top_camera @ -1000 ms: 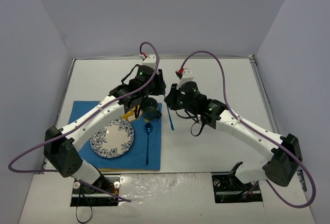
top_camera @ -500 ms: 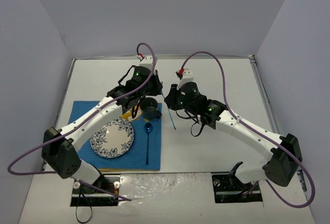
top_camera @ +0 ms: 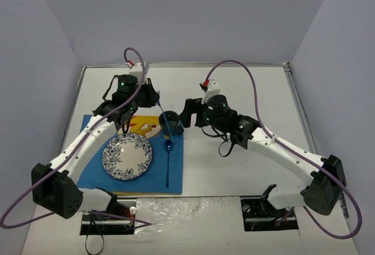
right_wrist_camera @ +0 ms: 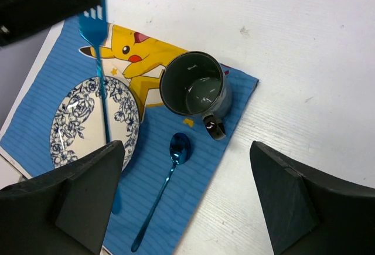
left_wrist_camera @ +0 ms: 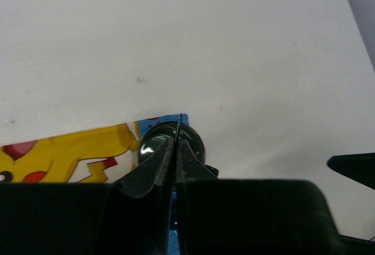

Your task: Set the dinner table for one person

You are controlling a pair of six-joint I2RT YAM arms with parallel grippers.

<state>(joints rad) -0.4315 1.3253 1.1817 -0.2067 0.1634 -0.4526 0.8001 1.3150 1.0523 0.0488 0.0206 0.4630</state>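
My left gripper (top_camera: pixel 153 100) is shut on a thin blue fork (top_camera: pixel 166 125), which slants down over the mug in the top view. The left wrist view shows the jaws (left_wrist_camera: pixel 176 136) pressed together on the fork's edge. From the right wrist, the fork (right_wrist_camera: pixel 101 73) hangs above the flowered plate (right_wrist_camera: pixel 76 123). My right gripper (top_camera: pixel 187 113) stands open and empty just right of the dark mug (top_camera: pixel 171 121), its fingers wide apart (right_wrist_camera: pixel 187 208) above the mat's edge. A blue spoon (right_wrist_camera: pixel 164 193) lies on the blue placemat (top_camera: pixel 96 127) on the white dinner table (top_camera: pixel 246 88).
The mug (right_wrist_camera: pixel 196 88) stands upright and empty at the mat's far right corner, handle toward the mat's right edge. The plate (top_camera: pixel 127 156) sits in the mat's middle. Grey walls enclose the table on three sides.
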